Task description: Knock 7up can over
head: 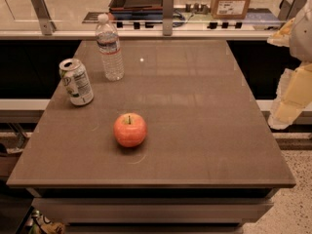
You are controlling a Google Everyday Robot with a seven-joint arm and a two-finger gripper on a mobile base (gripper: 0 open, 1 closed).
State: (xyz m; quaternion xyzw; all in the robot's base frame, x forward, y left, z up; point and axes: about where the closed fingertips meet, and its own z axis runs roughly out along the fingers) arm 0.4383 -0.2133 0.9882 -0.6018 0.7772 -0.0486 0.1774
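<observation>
Brown matte table across most of the camera view, front edge low in the frame, far edge against a counter at the top. Upper left: 7up can, standing, silver top up and tipped a little leftward in the frame, long axis near vertical, close to the table's left edge. Just right of it and a little further back, not touching: a clear bottle, taller. Lower, near the middle: an apple, well apart from both. Far right of the frame, beyond the table's right edge: gripper, pale yellow and white, at about mid-height; apart or together, cannot tell. From the gripper to the can: far left and slightly up-frame, with the whole width of the table between. Probably calls for a long reach leftward, then a sideways push high on the can's wall. Open surface on the way, above the apple. Bottle close on the can's right, so likely safer to come in from the front. Little room left of the can before the edge; could roll off.
</observation>
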